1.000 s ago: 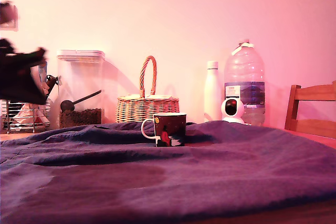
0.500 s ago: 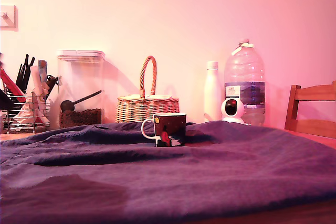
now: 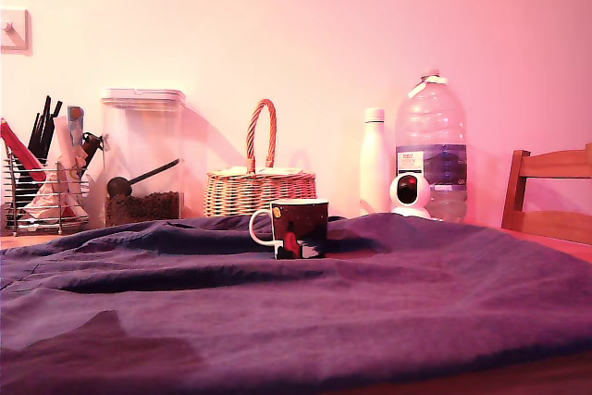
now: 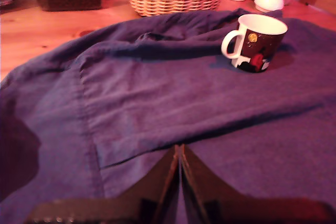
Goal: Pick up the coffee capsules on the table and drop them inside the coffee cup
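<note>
The robot arm is out of the exterior view; only the wrist view shows its gripper (image 4: 180, 153), whose two dark fingers (image 4: 163, 182) are pressed together tip to tip, nothing visible between them, poised low over the tabletop (image 3: 388, 321), a broad surface draped in wrinkled dark blue-purple cloth with brown wood at its edges. The fingers aim across the cloth toward the far wall.

A second ago a blurred dark mass of the arm filled the exterior view's left edge; half a second ago only a sliver remained there, and now it is gone, uncovering the wire rack of utensils (image 3: 42, 182). The dark shadow on the near cloth at the exterior view's left has shrunk. The mug has not moved.

The coffee cup (image 3: 298, 228), a short dark mug with a white handle, pale rim, red figure and small yellow spot, stands upright mid-cloth, mouth up, its handle toward the exterior view's left. Behind it sit a woven wicker basket with a hoop handle (image 3: 259, 187), a white bottle (image 3: 374, 164) and a small round white camera (image 3: 408, 193). No coffee capsule can be made out in either view.
</note>
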